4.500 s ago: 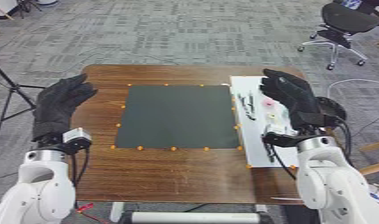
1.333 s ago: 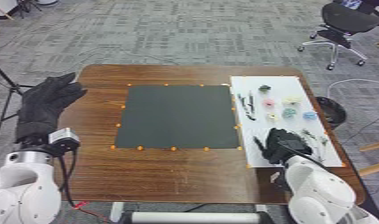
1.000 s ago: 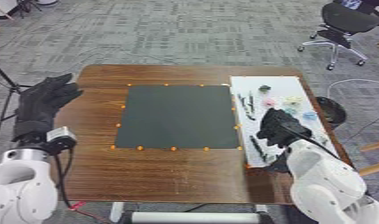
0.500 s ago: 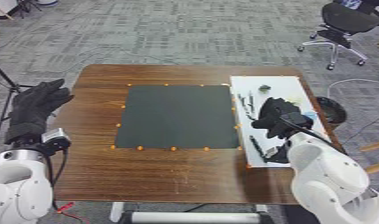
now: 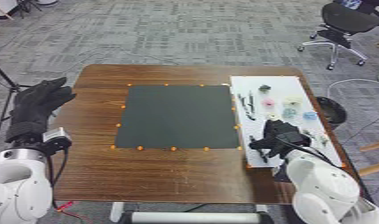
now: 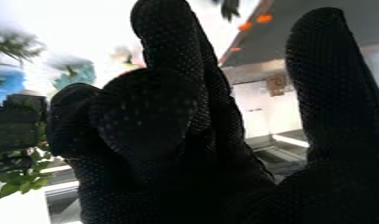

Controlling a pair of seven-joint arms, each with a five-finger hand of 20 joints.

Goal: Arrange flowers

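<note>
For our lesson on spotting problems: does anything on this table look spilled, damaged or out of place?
Nothing stands out: the dark grey square mat lies flat, and the small pink flower and blue flower lie on the white rectangular sheet.

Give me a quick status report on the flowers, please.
Right hand over white board, blocking part of it. Left hand open, left of dark mat. Flowers lying on board.

Gry carpet flr [image 5: 194, 35], blk chair [image 5: 351, 19]

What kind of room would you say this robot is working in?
Probably an office or lab: grey carpet, a wheeled swivel chair and a black tripod stand around the table.
</note>
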